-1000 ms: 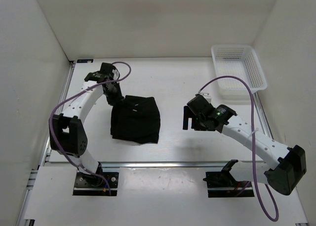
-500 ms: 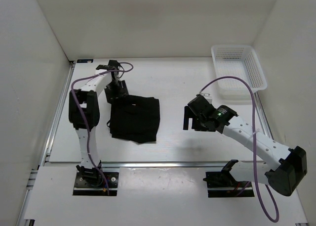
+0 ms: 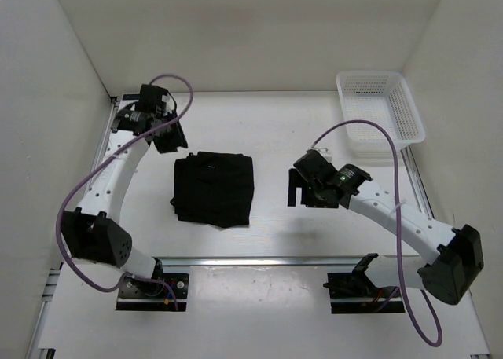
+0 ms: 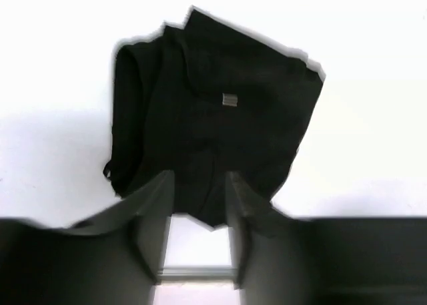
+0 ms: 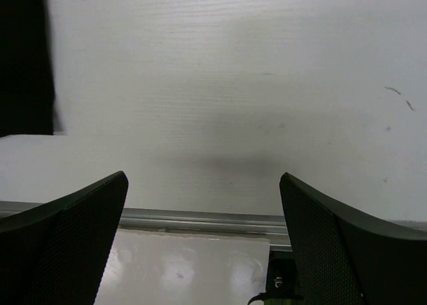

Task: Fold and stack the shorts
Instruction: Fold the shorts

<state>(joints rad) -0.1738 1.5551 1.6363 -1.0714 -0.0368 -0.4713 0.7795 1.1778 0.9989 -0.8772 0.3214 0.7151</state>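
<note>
1. Top view: the shorts (image 3: 214, 188) lie as a compact, roughly square folded bundle on the table (image 3: 267, 123), left of centre and between the two arms. The left gripper (image 3: 168, 137) hangs just off the bundle's far-left corner, apart from the cloth. The right gripper (image 3: 295, 189) hovers near the bundle's right edge, with bare table between them. Neither touches the fabric, which suggests the fold is finished and the bundle lies free. The white mesh basket (image 3: 409, 108) sits well apart in the far-right corner.

2. Left wrist view: the left gripper (image 4: 198, 231) faces the shorts (image 4: 213, 125), whose small pale label (image 4: 229, 99) is turned up. Its fingers (image 4: 155, 218) stand a narrow gap apart and pinch nothing; table shows between them. The picture is blurred, so finer creases cannot be read.

3. Right wrist view: the right gripper (image 5: 203, 251) is spread wide and empty over bare table. Only a dark edge of the shorts (image 5: 23, 58) shows at the upper left. Spread like this, it looks ready for another grasp if one is needed.
</note>
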